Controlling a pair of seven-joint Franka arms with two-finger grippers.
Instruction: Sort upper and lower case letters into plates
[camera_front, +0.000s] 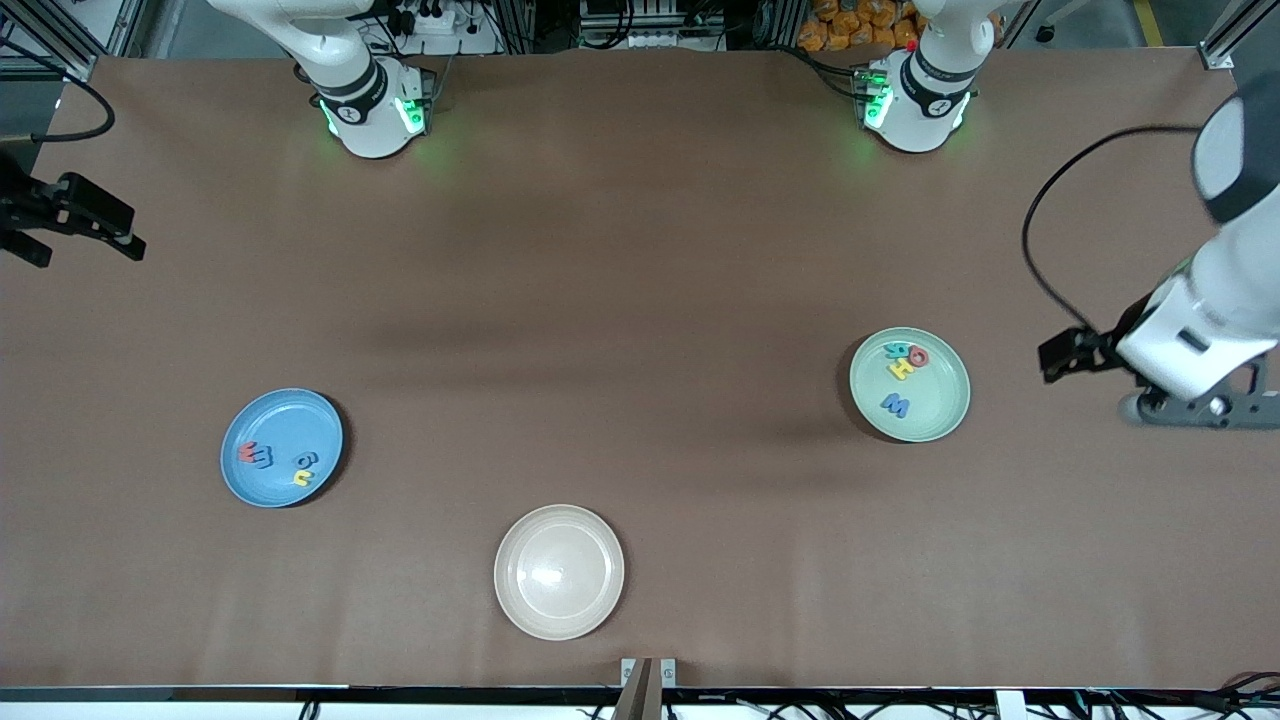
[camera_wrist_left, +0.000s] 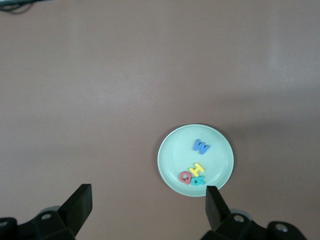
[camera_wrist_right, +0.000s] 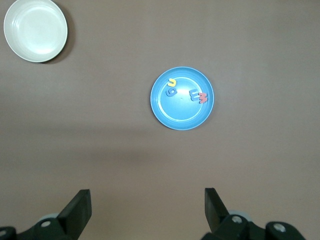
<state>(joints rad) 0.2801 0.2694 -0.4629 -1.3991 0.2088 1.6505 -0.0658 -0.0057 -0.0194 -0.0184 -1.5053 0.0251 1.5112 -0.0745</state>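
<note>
Four letters (camera_front: 281, 461) in the blue plate (camera_front: 240, 470), four letters (camera_front: 901, 370) in the mint green plate (camera_front: 945, 410), left end effector (camera_wrist_left: 148, 202) and right end effector (camera_wrist_right: 147, 209) both spread apart above the desk (camera_front: 640, 300), cream plate (camera_front: 559, 571) nearest the front camera

Robotics lab. Bench (camera_front: 640, 300) covered in plain brown sheet, two white arm bases (camera_front: 375, 100) bolted along one edge, green status lights glowing. Aluminium frame posts (camera_front: 60, 30) at corners, black cables (camera_front: 1060, 220) trailing across the bench, power strip and wiring bundles (camera_front: 430, 20) by the bases. Toy letters on plastic plates as test props.
</note>
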